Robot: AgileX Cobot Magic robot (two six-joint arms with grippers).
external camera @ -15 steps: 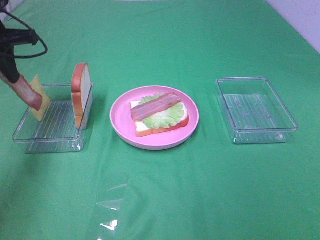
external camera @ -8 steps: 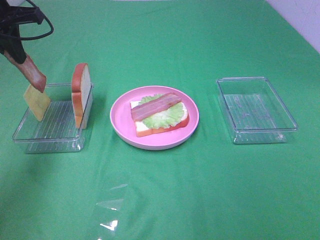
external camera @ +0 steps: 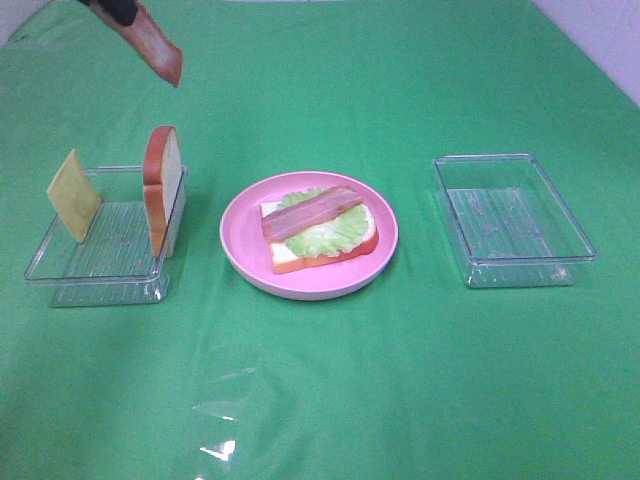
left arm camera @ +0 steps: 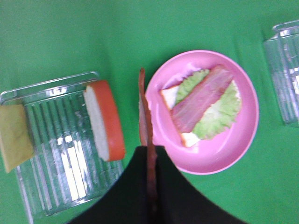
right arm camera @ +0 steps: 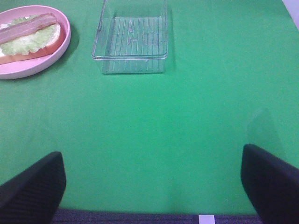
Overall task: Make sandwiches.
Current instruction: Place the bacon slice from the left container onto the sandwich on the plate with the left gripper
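The open sandwich (external camera: 318,235) lies on the pink plate (external camera: 238,250) in the middle of the green worktop (external camera: 400,380). It has a white bread slice (external camera: 285,263) with orange-brown crust at the bottom, ruffled green lettuce (external camera: 338,238) over it, and one reddish-brown bacon strip (external camera: 312,212) laid slantwise on top. A second bacon strip (external camera: 158,50) hangs in the air at the far left, pinched edge-on between the left fingers (left arm camera: 133,182), which are closed narrow on it. In the left tray (external camera: 100,285) a second bread slice (external camera: 163,190) stands on edge at the side nearer the plate. The pale yellow cheese square (external camera: 73,195) leans at the tray's opposite side. The right tray (external camera: 520,272) sits well apart on the right. The right fingers (right arm camera: 32,186) are spread wide with only worktop between them.

A second ago the held strip hung low, just in front of the cheese square. It has since risen to the top edge of the high view and shifted towards the middle. The cheese, the upright slice and the plated sandwich lie as before.
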